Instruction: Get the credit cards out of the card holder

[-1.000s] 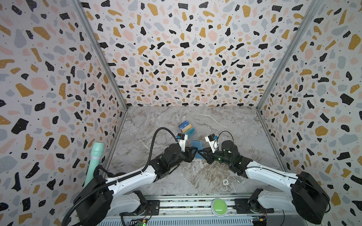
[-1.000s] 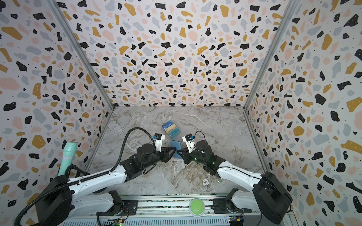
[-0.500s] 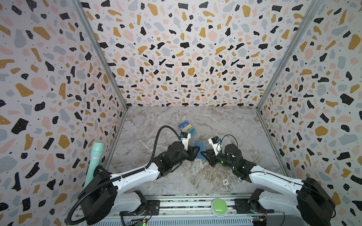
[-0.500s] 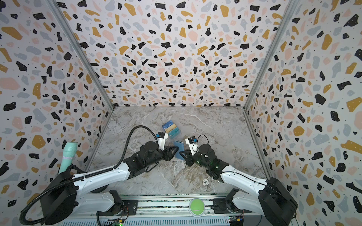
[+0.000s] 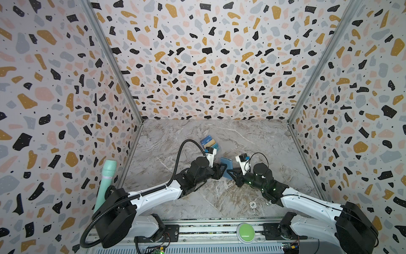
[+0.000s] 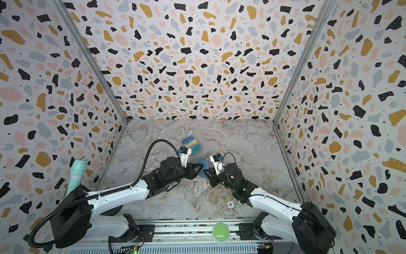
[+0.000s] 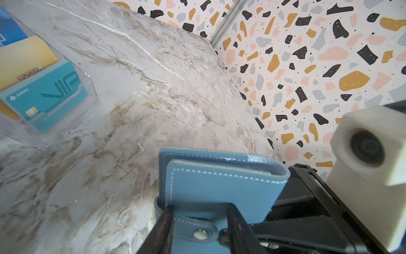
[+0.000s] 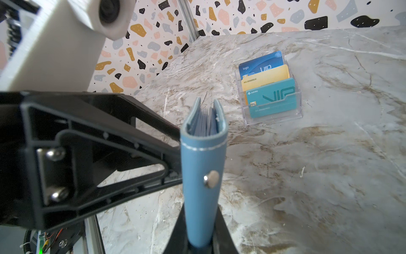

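Slate-blue card holder (image 8: 203, 167) upright, clamped in right pincer (image 8: 200, 233); three cards (image 8: 271, 99) in clear stand (image 8: 274, 119) beyond.

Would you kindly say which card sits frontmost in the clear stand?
The teal card; the yellow card and blue card stand behind it.

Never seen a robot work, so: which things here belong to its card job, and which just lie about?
Job: card holder, credit cards, clear stand, left gripper, right gripper.
Lying about: mint-green stick, green button, small round piece.
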`<state>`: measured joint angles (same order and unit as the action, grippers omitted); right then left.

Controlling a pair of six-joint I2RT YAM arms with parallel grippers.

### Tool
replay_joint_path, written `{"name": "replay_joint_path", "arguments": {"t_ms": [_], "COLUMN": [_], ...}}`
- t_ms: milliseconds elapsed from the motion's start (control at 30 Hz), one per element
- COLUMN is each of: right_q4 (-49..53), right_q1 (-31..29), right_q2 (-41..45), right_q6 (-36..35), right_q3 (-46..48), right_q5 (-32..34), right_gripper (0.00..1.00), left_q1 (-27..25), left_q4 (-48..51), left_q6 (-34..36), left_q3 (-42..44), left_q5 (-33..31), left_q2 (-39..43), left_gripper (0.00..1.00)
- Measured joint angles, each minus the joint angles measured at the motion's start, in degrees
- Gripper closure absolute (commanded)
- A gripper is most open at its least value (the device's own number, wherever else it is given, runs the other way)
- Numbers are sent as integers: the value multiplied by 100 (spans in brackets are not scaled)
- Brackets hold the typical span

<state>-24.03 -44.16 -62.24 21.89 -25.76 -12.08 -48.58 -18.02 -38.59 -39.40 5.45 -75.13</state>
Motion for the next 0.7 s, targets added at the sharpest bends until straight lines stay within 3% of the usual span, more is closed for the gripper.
{"name": "replay_joint_path", "arguments": {"t_ms": [467,700], "right_q4": [2,11], "right_q1": [0,0], "right_q2": [17,20], "right_q6": [-20,-57], "right_q3": [46,55], "right_q5": [168,181], "right_gripper": [100,100], "left_q1": [-111,-138], "left_q4": [162,201], "left_q6": [118,164], "left_q3": [-96,-96], "left_q5": [-173,-264], "left_q2": [-210,-210], "left_gripper": [63,76]}}
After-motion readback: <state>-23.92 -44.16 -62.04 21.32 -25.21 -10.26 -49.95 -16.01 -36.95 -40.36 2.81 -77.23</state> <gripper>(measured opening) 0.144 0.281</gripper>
